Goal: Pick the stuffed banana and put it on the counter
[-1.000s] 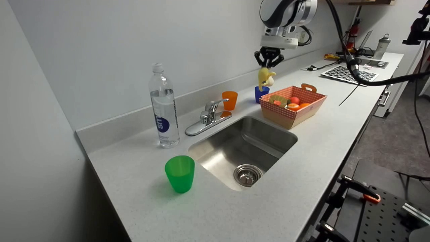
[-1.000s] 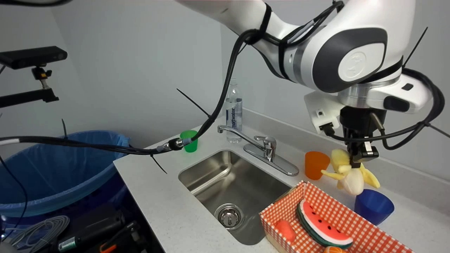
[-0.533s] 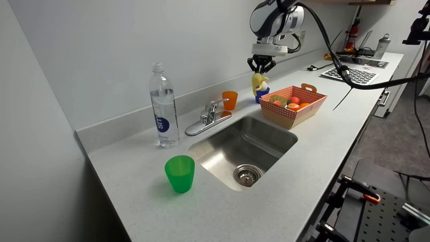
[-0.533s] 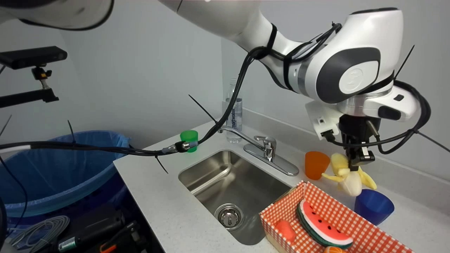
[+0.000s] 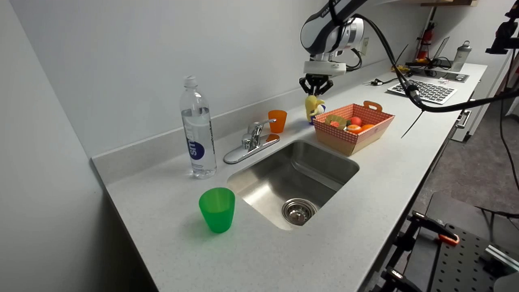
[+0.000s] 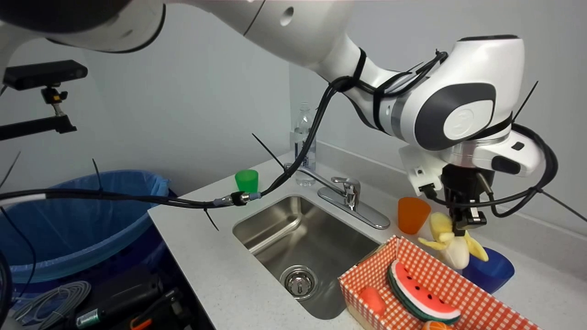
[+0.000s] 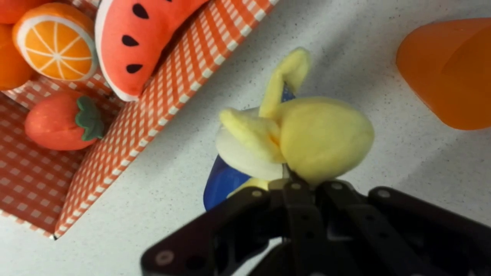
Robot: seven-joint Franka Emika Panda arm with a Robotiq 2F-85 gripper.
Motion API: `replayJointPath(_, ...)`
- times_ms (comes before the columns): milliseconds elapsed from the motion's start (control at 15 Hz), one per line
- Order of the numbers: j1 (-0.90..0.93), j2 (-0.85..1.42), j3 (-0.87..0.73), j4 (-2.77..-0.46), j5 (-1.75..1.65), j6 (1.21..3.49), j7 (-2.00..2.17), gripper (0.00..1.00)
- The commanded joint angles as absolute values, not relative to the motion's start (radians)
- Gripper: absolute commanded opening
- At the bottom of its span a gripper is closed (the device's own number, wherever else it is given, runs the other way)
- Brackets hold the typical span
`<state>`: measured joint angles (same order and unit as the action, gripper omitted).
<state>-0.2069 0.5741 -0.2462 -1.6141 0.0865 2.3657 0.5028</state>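
Between the jaws, pinched at their tips, the stuffed banana (image 6: 451, 252) is held near the blue cup (image 6: 493, 274), its contact with the tabletop (image 6: 229, 266) unclear.

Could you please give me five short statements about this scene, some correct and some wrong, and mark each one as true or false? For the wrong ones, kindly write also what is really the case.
1. The gripper holds the stuffed banana. True.
2. The watermelon slice lies in the sink. False: the watermelon slice lies in the basket.
3. The water bottle lies on its side. False: the water bottle stands upright.
4. The green cup stands on the counter. True.
5. In the wrist view, the stuffed banana hides part of the blue cup. True.
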Motion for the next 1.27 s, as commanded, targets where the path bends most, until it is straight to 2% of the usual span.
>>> replayJointPath(0, -0.220, 0.585, -0.238, -1.590, 0.117, 2.332, 0.478, 0.02)
replayJointPath(67, -0.220, 0.586, -0.238, -1.590, 0.116, 2.326, 0.477, 0.02)
replayJointPath(133, -0.220, 0.587, -0.239, -1.590, 0.116, 2.316, 0.478, 0.31)
replayJointPath(200, -0.220, 0.587, -0.240, -1.591, 0.114, 2.311, 0.477, 0.32)
replayJointPath(600, -0.216, 0.577, -0.244, -1.602, 0.111, 2.299, 0.485, 0.79)
replayJointPath(800, -0.214, 0.568, -0.244, -1.608, 0.112, 2.304, 0.490, 0.99)
replayJointPath(933, -0.211, 0.559, -0.248, -1.611, 0.110, 2.299, 0.498, 1.00)
replayJointPath(1000, -0.205, 0.577, -0.253, -1.611, 0.092, 2.318, 0.496, 0.97)
replayJointPath(1200, -0.205, 0.573, -0.253, -1.610, 0.092, 2.317, 0.496, 1.00)
